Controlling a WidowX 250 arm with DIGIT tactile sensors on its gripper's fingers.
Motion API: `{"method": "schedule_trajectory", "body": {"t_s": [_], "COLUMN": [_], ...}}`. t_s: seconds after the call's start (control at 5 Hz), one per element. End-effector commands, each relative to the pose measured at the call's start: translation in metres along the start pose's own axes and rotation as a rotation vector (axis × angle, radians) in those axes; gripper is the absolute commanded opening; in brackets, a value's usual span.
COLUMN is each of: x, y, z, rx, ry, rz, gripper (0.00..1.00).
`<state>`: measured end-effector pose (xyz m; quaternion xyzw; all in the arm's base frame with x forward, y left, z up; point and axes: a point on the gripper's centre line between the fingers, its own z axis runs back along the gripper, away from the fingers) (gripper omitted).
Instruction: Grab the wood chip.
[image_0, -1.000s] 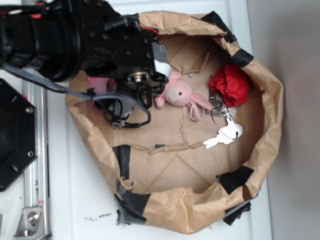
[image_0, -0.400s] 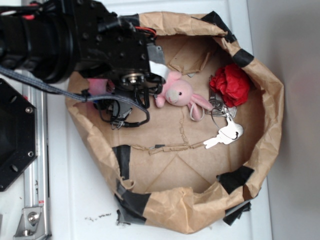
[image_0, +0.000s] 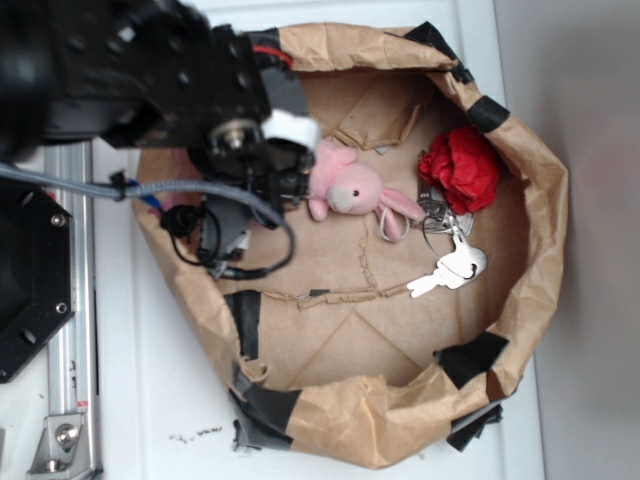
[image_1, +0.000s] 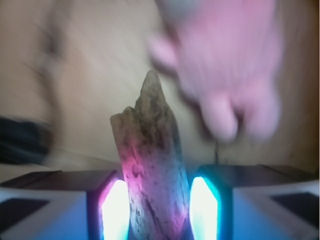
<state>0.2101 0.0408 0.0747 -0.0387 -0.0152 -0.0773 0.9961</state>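
Note:
In the wrist view the wood chip (image_1: 152, 165), a rough, elongated brown piece, stands upright between my gripper's (image_1: 159, 205) two glowing pads (image_1: 116, 210). It stays sharp while the background is blurred, so the gripper is shut on it. The pink plush bunny (image_1: 225, 65) lies just beyond the chip's tip. In the exterior view my black arm (image_0: 180, 80) covers the upper left of the paper-lined bin (image_0: 530, 230). There the gripper and chip are hidden under the wrist, right beside the bunny (image_0: 345, 188).
A red crumpled ball (image_0: 462, 168) sits at the bin's right side, with a bunch of keys (image_0: 450, 268) below it. Torn tan paper flaps (image_0: 375, 120) lie at the back. Black tape patches (image_0: 245, 320) hold the paper rim. A metal rail (image_0: 70, 330) runs along the left.
The arm has moved up and to the left and looms larger and blurrier, rising toward the camera. The bunny has stayed in place.

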Motion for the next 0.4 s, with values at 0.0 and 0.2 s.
{"method": "schedule_trajectory", "body": {"t_s": [0.0, 0.2], "x": [0.046, 0.057], "y": [-0.026, -0.033], "z": [0.064, 0.043], "rx": [-0.009, 0.023], "ry": [-0.091, -0.055], "rz": [0.087, 0.104], "gripper": [0.00, 0.00]}}
